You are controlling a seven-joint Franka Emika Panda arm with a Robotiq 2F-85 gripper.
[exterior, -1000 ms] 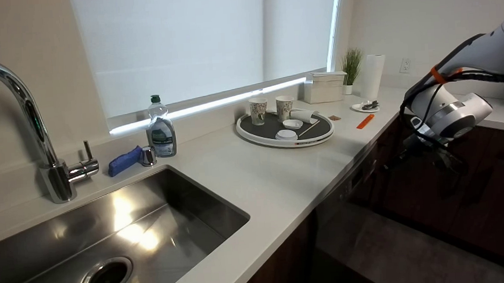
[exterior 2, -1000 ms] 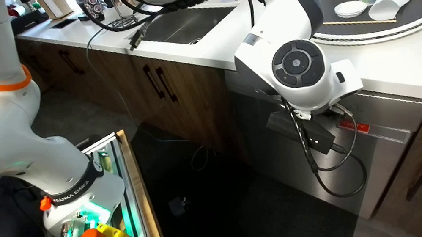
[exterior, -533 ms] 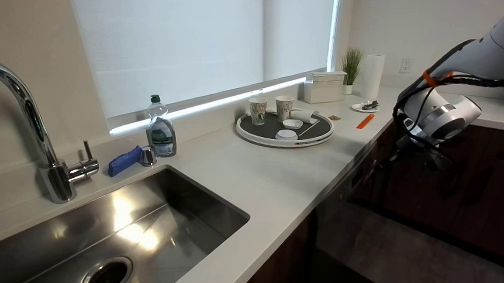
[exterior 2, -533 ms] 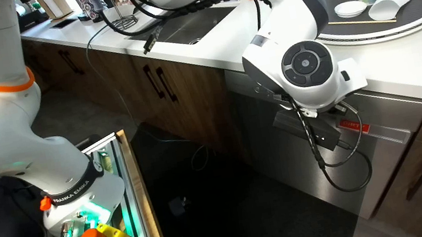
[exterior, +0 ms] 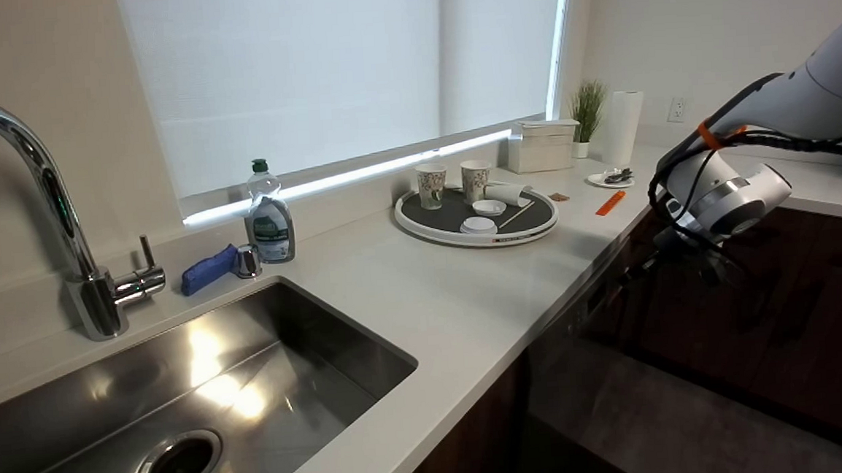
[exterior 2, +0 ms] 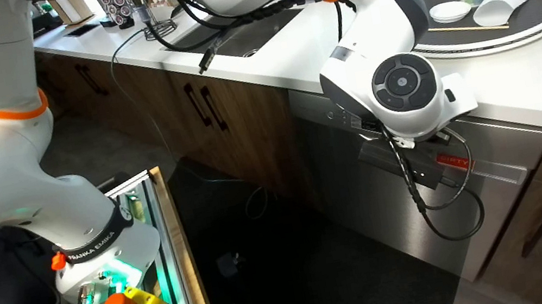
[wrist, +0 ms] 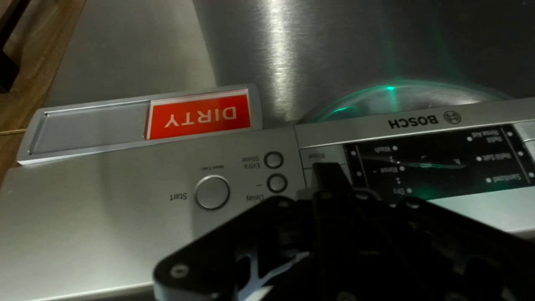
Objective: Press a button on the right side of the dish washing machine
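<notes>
The dish washing machine (exterior 2: 499, 133) is a steel-fronted appliance under the counter, with a Bosch control panel that appears upside down in the wrist view. A round Start button (wrist: 212, 192) sits there to the left of my fingertips, between them two small round buttons, Extra Shine (wrist: 273, 160) and Delay (wrist: 277, 183). My gripper (wrist: 328, 167) is shut with nothing held, its tips overlapping the panel just below the Rinse key (wrist: 322, 156). Whether they touch the panel I cannot tell. An exterior view shows the gripper (exterior: 620, 281) near the counter's edge; elsewhere the wrist hides its fingertips.
A red DIRTY sign (wrist: 198, 115) is fixed on the machine's front beside the buttons. The white counter (exterior 2: 500, 75) overhangs just above the wrist and carries a round tray (exterior: 420, 229) with cups. A loop of cable (exterior 2: 480, 216) hangs below the gripper.
The arm and gripper have shifted steadily along the machine's front, leftward in one exterior picture and rightward in the opposite one. The counter objects have stayed put.
</notes>
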